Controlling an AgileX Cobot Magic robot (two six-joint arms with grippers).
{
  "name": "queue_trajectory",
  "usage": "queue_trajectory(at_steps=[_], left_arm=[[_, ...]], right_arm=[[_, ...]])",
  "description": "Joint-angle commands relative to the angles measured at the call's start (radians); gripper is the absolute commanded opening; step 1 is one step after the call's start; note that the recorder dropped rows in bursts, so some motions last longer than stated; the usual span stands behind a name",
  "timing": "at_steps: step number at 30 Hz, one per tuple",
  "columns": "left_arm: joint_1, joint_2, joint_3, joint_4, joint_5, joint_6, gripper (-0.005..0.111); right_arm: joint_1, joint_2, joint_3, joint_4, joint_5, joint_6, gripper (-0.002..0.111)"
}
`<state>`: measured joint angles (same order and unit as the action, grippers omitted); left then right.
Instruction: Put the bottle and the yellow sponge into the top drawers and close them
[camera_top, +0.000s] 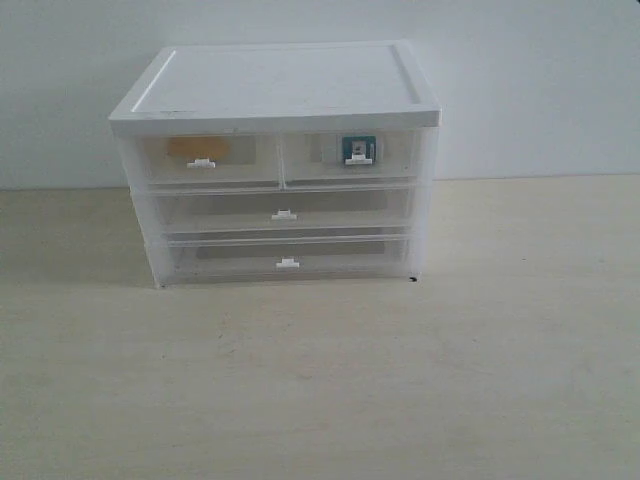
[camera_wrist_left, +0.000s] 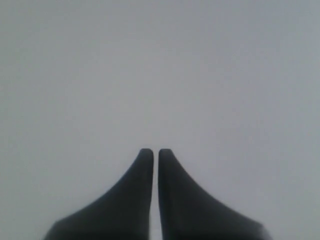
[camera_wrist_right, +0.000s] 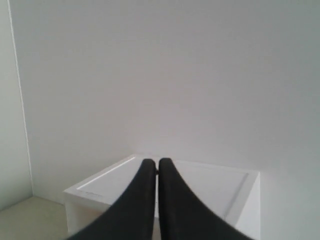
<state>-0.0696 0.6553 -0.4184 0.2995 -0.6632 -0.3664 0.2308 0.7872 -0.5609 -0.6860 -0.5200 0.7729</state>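
Right wrist view | right end effector (camera_wrist_right: 156, 163) closed | apart from chest (camera_wrist_right: 212, 186) holding bottle (camera_top: 357, 150)

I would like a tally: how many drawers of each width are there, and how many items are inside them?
Half-width top drawers: 2
Full-width drawers: 2
Yellow sponge: 1
Bottle: 1
Total: 6
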Motion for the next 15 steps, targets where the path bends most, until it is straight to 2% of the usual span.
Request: queue_trajectory(at_steps=[1, 7, 15], left_arm=[[-0.002, -0.120, 0.065, -0.106, -0.016, 0.072, 0.004], [0.000, -0.245, 0.116, -0.108, 0.115, 0.072, 0.004], [0.000, -0.398, 0.275, -0.108, 0.135, 0.052, 0.004]], right_arm=[[0.000, -0.129, 0.054, 0.023, 0.068, -0.026, 0.000], [0.000, -0.363, 0.146, 0.026, 0.159, -0.017, 0.000], [0.000, -0.656, 0.289, 0.024, 0.277, 0.040, 0.000]])
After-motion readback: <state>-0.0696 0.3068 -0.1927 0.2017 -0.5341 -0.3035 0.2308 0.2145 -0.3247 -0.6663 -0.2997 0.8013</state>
